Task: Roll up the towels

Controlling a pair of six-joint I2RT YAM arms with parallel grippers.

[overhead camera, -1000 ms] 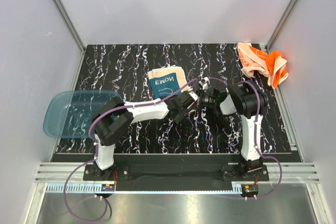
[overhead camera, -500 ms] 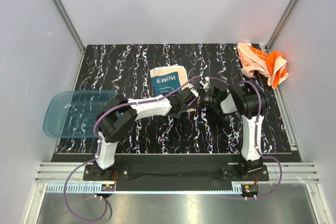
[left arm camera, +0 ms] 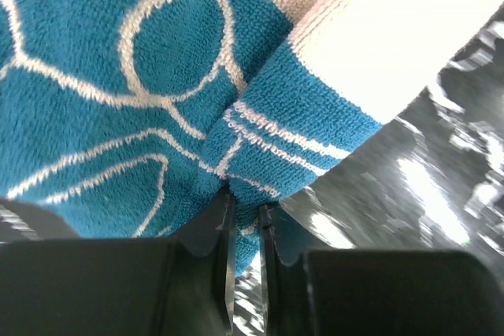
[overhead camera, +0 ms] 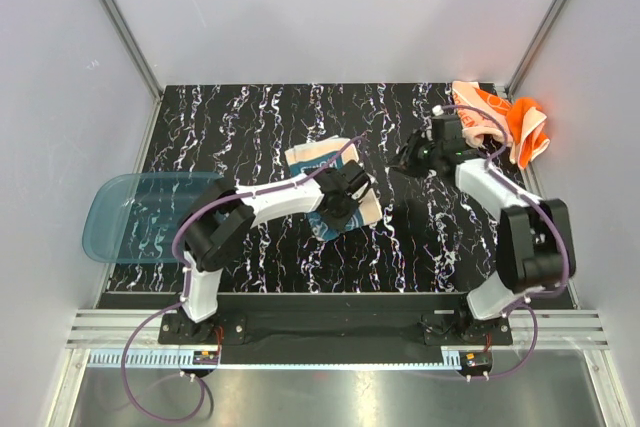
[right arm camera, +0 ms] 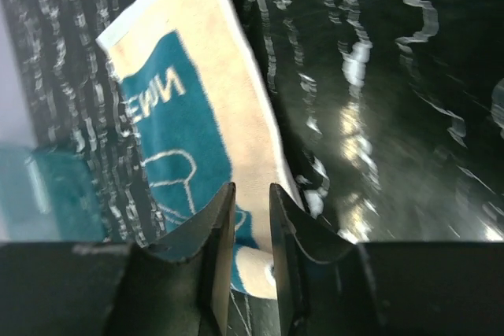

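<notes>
The teal-blue towel (overhead camera: 309, 155) lies mid-table, its cream reverse showing, partly hidden under my left arm. My left gripper (overhead camera: 349, 199) is shut on a folded edge of that towel (left arm camera: 118, 100), the cloth pinched between its fingertips (left arm camera: 226, 218). My right gripper (overhead camera: 404, 159) hovers apart from it to the back right, open with nothing between its fingers (right arm camera: 223, 218); the teal-blue towel (right arm camera: 197, 139) lies stretched out beyond them. The orange towel (overhead camera: 500, 119) sits crumpled at the back right corner.
A translucent blue tray (overhead camera: 140, 212) overhangs the left edge of the black marbled table (overhead camera: 240, 117). Grey walls and metal rails close in the back and sides.
My left gripper has shut on the teal-blue towel's edge and drawn it nearer. My right gripper has opened and swung away to the back right.
</notes>
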